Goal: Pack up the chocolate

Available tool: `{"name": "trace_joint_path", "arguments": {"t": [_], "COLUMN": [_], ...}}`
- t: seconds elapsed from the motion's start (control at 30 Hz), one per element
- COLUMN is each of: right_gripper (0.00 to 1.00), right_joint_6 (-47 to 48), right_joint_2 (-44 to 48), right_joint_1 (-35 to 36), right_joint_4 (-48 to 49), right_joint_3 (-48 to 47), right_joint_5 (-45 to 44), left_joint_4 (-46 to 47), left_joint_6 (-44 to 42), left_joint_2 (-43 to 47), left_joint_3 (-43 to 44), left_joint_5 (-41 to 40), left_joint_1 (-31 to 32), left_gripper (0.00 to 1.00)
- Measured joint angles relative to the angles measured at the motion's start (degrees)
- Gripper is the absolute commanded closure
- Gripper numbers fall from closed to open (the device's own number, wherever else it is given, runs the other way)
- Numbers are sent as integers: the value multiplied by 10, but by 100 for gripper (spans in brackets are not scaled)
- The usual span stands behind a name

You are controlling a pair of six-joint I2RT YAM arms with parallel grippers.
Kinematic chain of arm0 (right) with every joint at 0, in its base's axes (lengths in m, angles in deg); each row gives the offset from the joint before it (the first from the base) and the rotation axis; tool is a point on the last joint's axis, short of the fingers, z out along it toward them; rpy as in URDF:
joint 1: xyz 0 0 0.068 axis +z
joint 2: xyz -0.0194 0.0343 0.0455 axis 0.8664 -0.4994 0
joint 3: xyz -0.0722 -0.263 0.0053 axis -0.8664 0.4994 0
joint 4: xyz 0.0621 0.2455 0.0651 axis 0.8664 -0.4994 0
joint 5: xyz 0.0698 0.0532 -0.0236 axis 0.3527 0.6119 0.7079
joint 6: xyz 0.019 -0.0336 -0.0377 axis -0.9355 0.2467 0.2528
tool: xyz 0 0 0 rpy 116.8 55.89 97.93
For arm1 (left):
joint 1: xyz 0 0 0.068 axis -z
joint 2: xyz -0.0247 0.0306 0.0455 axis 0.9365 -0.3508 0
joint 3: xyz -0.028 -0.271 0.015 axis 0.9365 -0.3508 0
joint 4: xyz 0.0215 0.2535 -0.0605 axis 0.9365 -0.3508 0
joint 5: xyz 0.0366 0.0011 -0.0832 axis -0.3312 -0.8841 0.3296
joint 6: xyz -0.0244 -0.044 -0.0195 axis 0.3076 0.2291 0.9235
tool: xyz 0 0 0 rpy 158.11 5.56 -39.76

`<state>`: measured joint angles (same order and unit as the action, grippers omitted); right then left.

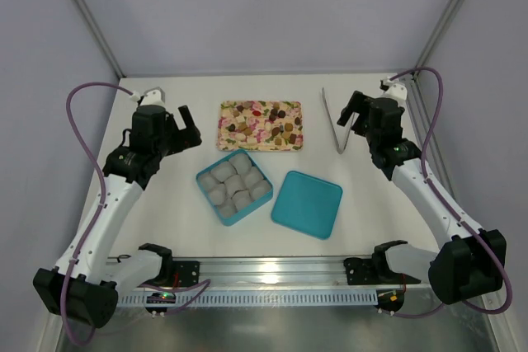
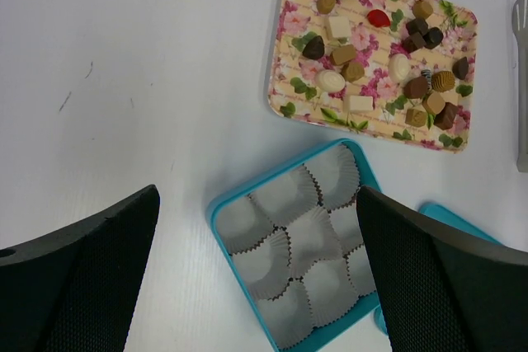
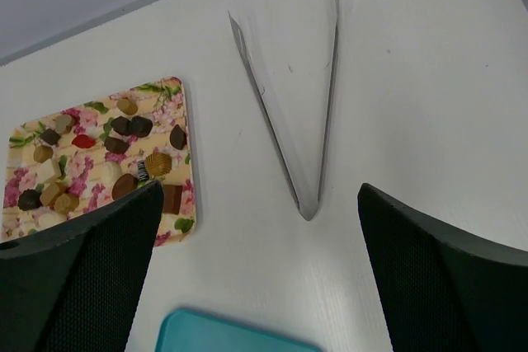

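Bench [image 1: 181,220] [image 2: 124,80] [image 3: 412,121]: white, flat, with a few faint scuffs.
Tray [image 1: 221,127] [image 2: 285,55] [image 3: 161,92]: flowered rectangle at the far middle, long side across.
Box [image 1: 198,177] [image 2: 216,213]: teal, square and open, just nearer than the tray, turned at a slant.
Lid [image 1: 306,204] [image 2: 437,210] [image 3: 231,331]: teal, flat, just right of the box; whether they touch, cannot tell.
Tongs [image 1: 332,121] [image 2: 521,80] [image 3: 307,210]: metal, right of the tray and apart from it, hinge nearest, arms spread toward the far side.
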<state>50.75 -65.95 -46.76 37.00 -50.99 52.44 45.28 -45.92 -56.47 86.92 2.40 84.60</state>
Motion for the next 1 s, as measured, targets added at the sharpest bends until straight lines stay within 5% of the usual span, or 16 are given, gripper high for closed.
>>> {"name": "trace_joint_path", "arguments": {"t": [0.23, 0.73, 1.0], "right_gripper": [0, 0, 0], "right_joint_6": [15, 65, 83], "right_joint_2": [-35, -418, -501], "right_joint_1": [0, -89, -87], "right_joint_4": [-51, -155, -210], "right_joint_3": [-40, -327, -372], "right_joint_5": [2, 148, 167], "left_joint_4": [2, 6, 8], "left_joint_6": [0, 0, 0], "left_joint_2": [0, 3, 3], "left_joint_3": [-2, -9, -10], "left_joint_5": [7, 18, 24], "left_joint_1": [0, 0, 0], "left_gripper": [0, 0, 0]}}
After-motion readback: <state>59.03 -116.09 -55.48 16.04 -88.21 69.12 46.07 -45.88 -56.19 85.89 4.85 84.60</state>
